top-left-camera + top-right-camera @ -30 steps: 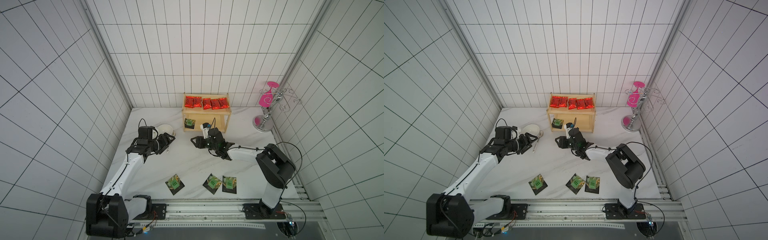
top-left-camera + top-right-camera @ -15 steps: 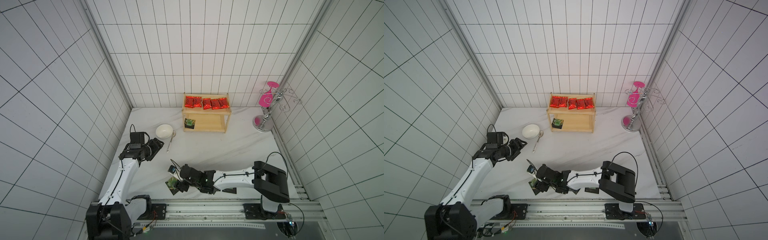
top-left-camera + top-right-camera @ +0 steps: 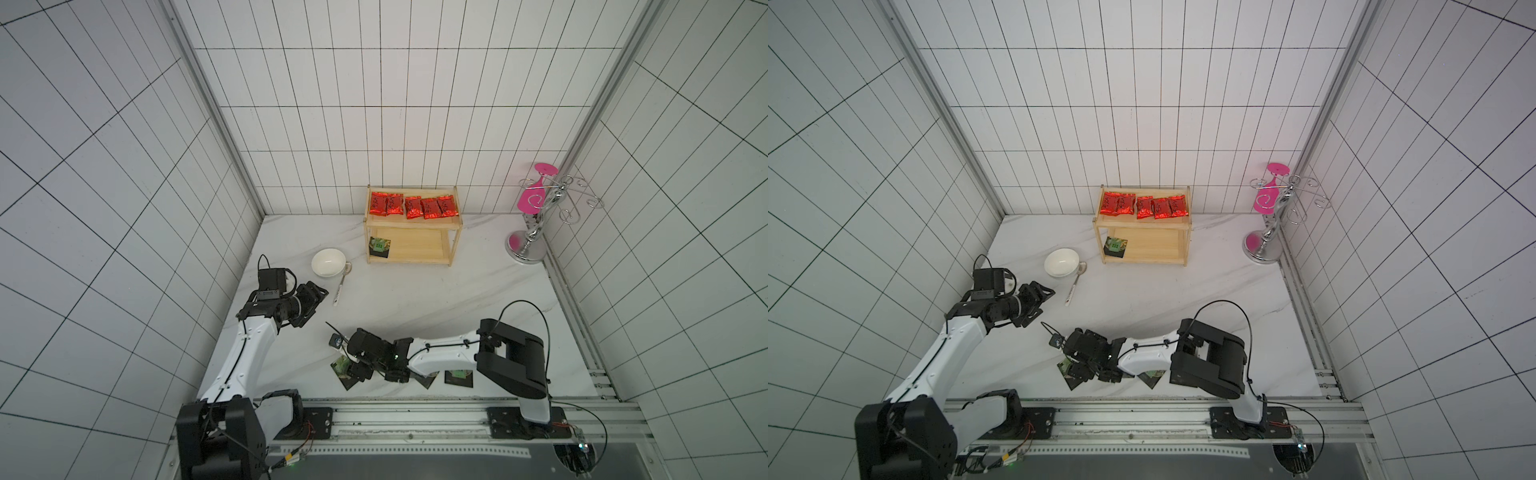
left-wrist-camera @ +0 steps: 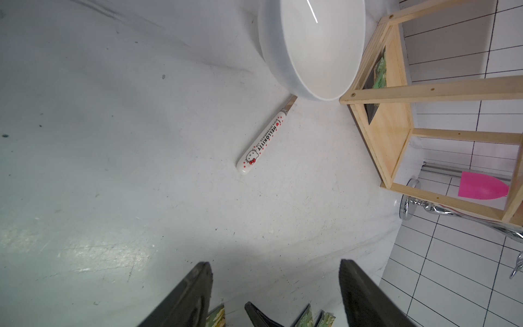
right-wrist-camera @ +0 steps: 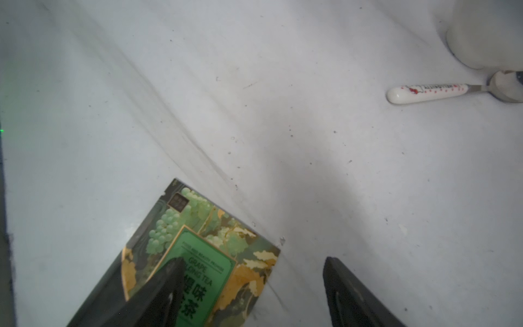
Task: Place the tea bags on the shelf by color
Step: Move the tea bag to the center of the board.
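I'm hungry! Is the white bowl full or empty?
Empty. The round white ceramic bowl sits upright, and the left wrist view shows only its bare glossy inside.

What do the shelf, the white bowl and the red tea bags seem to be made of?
Shelf: light unfinished-looking wood, visible grain and screws. White bowl: probably glazed ceramic, glossy with a sharp highlight; could be plastic. Red tea bags: likely metallic foil, shiny with bright glints.

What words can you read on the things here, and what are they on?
"HELLOKITTY": spoon handle; tiny print beside it too small.
"GRAPE", then "LONG TEA" with its start hidden: green label of the sachet; characters below partly covered.
Black script on the red packets: too small to read.
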### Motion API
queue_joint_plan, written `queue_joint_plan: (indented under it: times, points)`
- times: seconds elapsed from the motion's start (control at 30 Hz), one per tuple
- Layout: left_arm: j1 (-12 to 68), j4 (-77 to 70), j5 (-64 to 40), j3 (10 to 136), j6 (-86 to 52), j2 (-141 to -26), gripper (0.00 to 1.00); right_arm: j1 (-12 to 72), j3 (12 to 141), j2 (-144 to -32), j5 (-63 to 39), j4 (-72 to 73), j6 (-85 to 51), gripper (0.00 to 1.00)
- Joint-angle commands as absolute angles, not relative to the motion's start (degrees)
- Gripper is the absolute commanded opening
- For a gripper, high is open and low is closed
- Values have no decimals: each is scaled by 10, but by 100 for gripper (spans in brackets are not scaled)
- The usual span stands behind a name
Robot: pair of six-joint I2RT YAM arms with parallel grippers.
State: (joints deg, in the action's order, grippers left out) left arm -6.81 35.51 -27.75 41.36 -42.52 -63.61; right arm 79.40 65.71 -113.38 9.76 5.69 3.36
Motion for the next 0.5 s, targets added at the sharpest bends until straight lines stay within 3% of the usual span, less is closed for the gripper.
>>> queue_joint_plan:
  times: [0.0, 0.47]
  points:
    - [-68, 316, -292, 397, -428, -624, 75, 772, 629, -1134, 120, 58, 23, 80]
    - [-32, 267, -288, 348, -449, -651, 75, 660, 533, -1077, 130, 102, -28, 79]
